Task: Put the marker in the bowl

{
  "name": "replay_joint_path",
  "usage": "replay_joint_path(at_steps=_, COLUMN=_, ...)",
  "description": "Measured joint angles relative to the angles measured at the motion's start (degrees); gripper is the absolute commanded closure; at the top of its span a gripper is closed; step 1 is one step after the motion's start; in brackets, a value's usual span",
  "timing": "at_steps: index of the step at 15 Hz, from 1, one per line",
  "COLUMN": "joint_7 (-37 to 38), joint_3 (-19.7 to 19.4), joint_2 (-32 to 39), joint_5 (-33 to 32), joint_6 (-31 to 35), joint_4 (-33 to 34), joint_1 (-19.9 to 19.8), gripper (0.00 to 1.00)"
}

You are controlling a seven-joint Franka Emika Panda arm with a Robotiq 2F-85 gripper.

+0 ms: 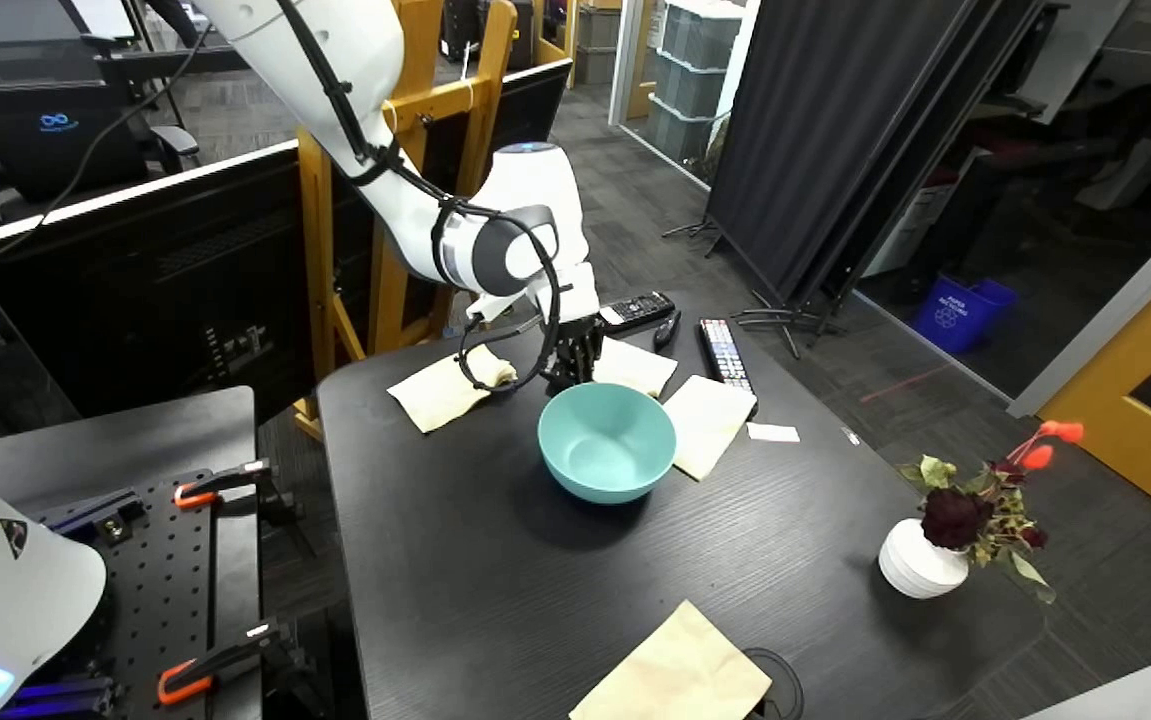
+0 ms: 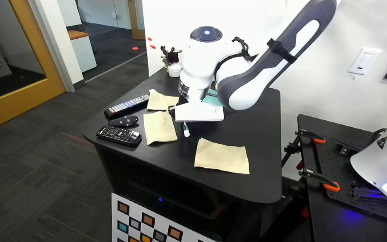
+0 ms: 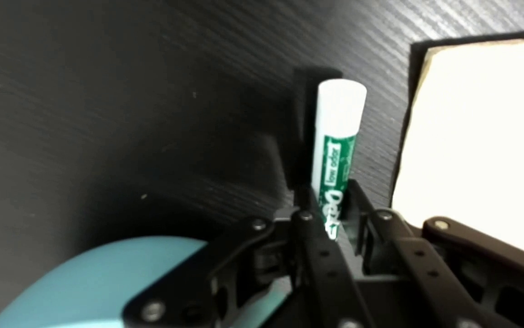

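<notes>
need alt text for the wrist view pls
Black gripper closed on a white-and-green marker reading "low odor", dark tabletop behind. Part of a teal bowl shows at lower left, part of a pale sheet at right.

This looks like an office, with its desk chair (image 1: 60, 155), paper-recycling bin (image 1: 963, 313), carpeted floor (image 2: 28, 168) and glass-panelled door (image 2: 11, 53)

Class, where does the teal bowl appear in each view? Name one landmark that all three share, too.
In an exterior view, the teal bowl sits slightly below and right of centre.
In an exterior view, the teal bowl is slightly above and right of centre, partly hidden by the arm.
In the wrist view, the teal bowl is at bottom left, cut off by the picture's edge.
Shared landmark: a pale cloth.
</notes>
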Motion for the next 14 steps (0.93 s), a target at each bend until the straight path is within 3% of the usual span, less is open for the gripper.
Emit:
replay_joint_path(at_steps=6, joint_7=0.0, joint_3=-0.5, joint_2=-1.7, joint_5=-0.4, joint_6=0.1, joint_4=0.7, joint_1=4.5, gripper=0.95)
replay_joint_path(at_steps=14, joint_7=6.5, joint_3=-5.4, joint_2=-10.9, joint_5=-7.2, joint_6=0.2, joint_4=-2.7, joint_1=8.3, gripper=0.95)
